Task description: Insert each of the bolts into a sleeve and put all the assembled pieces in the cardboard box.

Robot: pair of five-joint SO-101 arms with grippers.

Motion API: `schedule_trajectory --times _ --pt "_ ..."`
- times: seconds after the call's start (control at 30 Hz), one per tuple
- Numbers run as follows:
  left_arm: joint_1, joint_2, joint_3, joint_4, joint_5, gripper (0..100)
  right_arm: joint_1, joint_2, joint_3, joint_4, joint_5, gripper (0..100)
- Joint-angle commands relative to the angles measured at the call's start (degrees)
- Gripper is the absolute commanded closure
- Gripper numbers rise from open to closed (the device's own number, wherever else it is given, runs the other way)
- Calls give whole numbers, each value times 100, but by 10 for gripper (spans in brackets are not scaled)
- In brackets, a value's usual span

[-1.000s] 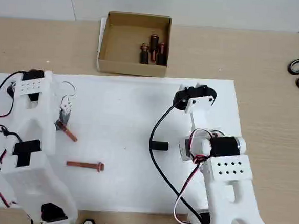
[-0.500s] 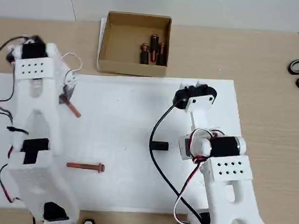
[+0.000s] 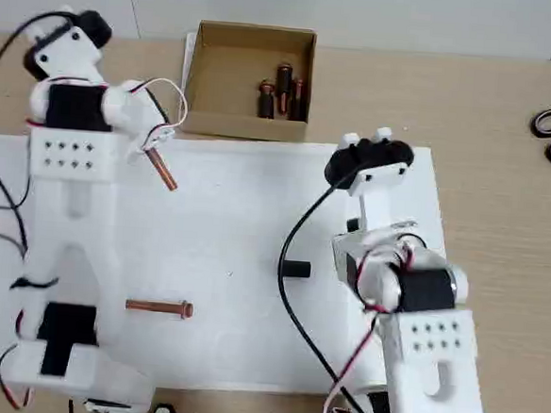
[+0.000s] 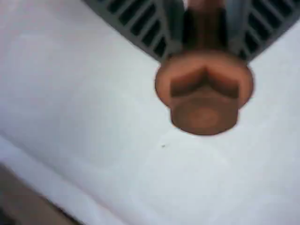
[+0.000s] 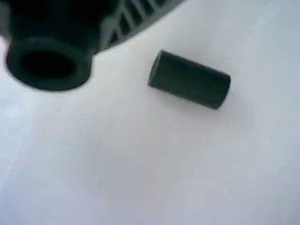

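Copper bolt (image 4: 204, 93), judged rigid, light and slippery, is clamped by its shank in the left claw (image 4: 204, 23), head protruding. Right claw (image 5: 56, 37) is closed on a black sleeve (image 5: 47, 65); keep its bore unobstructed. Open sheet (image 3: 237, 213) separates the claws; the box (image 3: 243, 126) stands near the left claw.

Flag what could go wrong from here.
The left gripper holds its bolt by one end, tilted; it may pivot or miss when meeting the held sleeve on the right arm. The spare sleeve lies on its side by the right arm and could roll if bumped.
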Motion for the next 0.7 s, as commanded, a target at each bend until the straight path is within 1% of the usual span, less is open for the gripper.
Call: schedule_trajectory --times 0.0,0.1,0.2,0.27,0.4,0.57,0.67 --pt "35 -782 -277 70 -9 995 -356 -787 18 -127 35 995" --pt "35 -1222 -224 70 -26 995 -743 -1446 440 -154 -35 996" --pt "35 -1688 -40 70 -35 995 -901 -2000 686 -154 -668 996" --pt "35 -2031 101 70 -44 995 -954 -2281 818 -154 -870 996" --pt "35 -2725 330 62 -202 995 -1059 -2659 1125 -154 -897 996" --pt "35 -3745 787 35 -202 995 -1262 -2879 1371 -171 -905 996" --pt "35 -4431 1262 -167 -255 995 -1332 -2923 1565 -409 -905 996"
